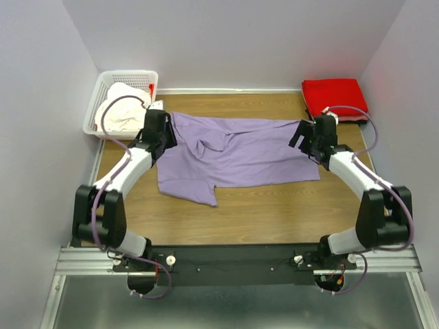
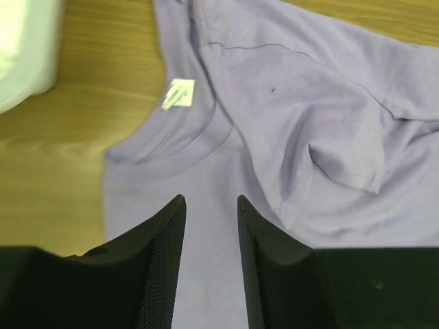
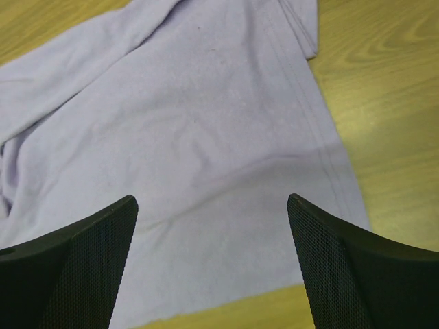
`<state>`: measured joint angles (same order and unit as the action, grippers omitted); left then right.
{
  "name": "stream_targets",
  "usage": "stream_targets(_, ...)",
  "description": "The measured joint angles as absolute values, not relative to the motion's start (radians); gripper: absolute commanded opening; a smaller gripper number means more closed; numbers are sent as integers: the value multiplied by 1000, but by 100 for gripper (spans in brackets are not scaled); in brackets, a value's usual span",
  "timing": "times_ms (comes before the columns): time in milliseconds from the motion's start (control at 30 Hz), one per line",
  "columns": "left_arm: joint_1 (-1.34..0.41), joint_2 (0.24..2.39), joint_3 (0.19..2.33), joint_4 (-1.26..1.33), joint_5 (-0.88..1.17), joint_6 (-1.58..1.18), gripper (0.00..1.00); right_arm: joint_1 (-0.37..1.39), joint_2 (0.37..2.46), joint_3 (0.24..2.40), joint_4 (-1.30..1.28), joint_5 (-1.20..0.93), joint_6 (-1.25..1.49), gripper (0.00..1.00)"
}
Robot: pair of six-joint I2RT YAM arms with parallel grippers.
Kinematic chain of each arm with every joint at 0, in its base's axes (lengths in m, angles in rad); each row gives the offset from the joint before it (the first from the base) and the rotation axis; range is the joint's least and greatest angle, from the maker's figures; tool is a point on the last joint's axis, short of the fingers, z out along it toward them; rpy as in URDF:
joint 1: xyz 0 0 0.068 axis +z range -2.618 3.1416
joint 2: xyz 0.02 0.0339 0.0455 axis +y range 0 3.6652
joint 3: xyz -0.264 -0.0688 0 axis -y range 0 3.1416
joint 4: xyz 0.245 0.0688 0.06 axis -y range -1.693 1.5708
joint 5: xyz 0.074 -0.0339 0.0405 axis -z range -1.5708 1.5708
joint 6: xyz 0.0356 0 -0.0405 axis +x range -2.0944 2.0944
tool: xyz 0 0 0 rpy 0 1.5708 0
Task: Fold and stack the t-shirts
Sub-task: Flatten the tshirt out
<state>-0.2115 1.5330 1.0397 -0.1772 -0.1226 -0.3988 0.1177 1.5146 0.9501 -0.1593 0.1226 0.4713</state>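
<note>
The lavender t-shirt (image 1: 233, 154) lies spread and rumpled across the middle of the table, collar to the left, hem to the right. Its collar with a white label (image 2: 178, 94) shows in the left wrist view; its hem (image 3: 329, 157) shows in the right wrist view. My left gripper (image 1: 163, 133) hovers over the collar end, jaws a narrow gap apart and empty (image 2: 211, 205). My right gripper (image 1: 306, 140) hovers over the hem end, jaws wide open and empty (image 3: 212, 205). The red t-shirt (image 1: 334, 98) lies folded at the back right. The cream t-shirt (image 1: 123, 110) lies in the basket.
The white lattice basket (image 1: 113, 77) stands at the back left corner, its edge showing in the left wrist view (image 2: 27, 62). Grey walls close in the left, back and right. Bare wood (image 1: 240, 212) lies between the shirt and the arm bases.
</note>
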Motion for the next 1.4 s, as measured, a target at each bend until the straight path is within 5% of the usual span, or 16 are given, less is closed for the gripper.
stream_targets(333,-206,1329,752,-270,-237,-511,46,117,1213,773,-247,144,480,96)
stream_targets(1400,-167,1379,667,-357,-204,-662,45,117,1163,725,-295,144,490,96)
